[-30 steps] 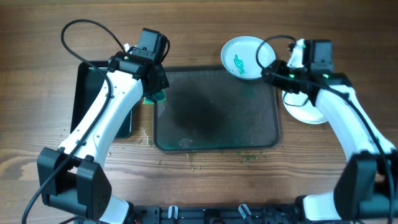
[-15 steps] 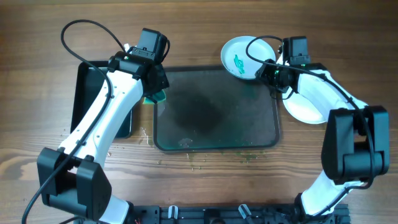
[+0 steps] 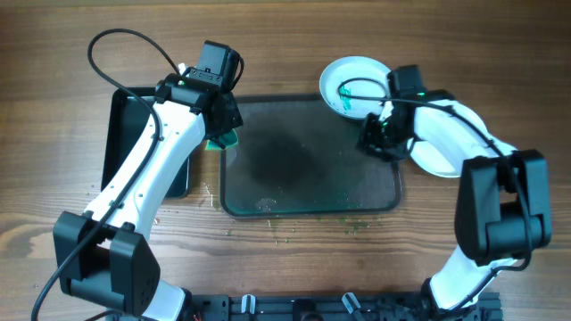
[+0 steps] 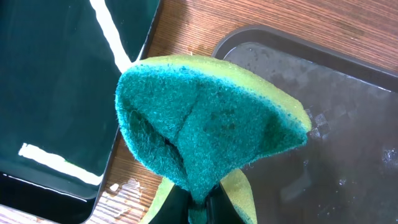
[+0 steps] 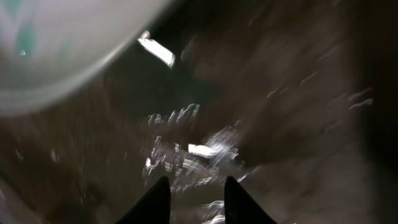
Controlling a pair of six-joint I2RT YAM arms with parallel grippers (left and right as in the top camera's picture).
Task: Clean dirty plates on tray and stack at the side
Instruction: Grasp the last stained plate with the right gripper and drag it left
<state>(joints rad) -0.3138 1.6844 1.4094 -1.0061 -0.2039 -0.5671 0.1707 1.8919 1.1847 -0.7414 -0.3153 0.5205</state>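
Observation:
A white plate point(image 3: 359, 73) with a teal-green smear lies at the back right corner of the dark grey tray point(image 3: 303, 178), partly over its rim. It also shows in the right wrist view point(image 5: 56, 50), top left. My right gripper point(image 3: 376, 141) hovers over the tray's right end, just in front of that plate; its fingers point(image 5: 196, 196) are apart and empty above the wet tray floor point(image 5: 298, 93). A plain white plate point(image 3: 437, 160) lies right of the tray, partly under my right arm. My left gripper point(image 4: 202, 208) is shut on a green and yellow sponge point(image 4: 211, 130) at the tray's back left corner point(image 4: 348, 124).
A smaller glossy black tray point(image 3: 134, 125) lies left of the grey tray, under my left arm, and fills the left of the left wrist view point(image 4: 56, 93). Small specks and wet spots point(image 3: 357, 223) dot the wood in front of the grey tray.
My right gripper has swung from the table right of the dirty plate leftward and forward, over the tray's right end. The left arm and sponge have not moved.

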